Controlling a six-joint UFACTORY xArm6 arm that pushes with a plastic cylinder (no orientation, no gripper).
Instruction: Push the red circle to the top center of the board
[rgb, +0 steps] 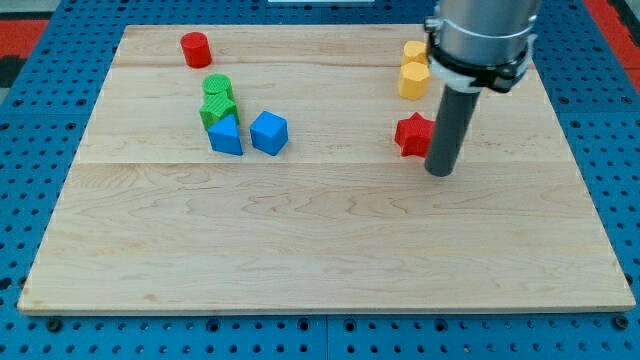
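Your tip (440, 172) holds nothing; it has no jaws, just a bare rod. It sits beside the red star (413, 134), far from the red circle (195, 48) at top left. Expect to come round to the circle's left and push rightward.

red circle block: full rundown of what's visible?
The red circle is a short, solid-looking red cylinder standing upright on its flat end, with a matte, plastic-like look. It sits alone near the wooden board's top-left corner, touching no other block. The green blocks lie below it; my tip is far off toward the view's right, beside the red star.
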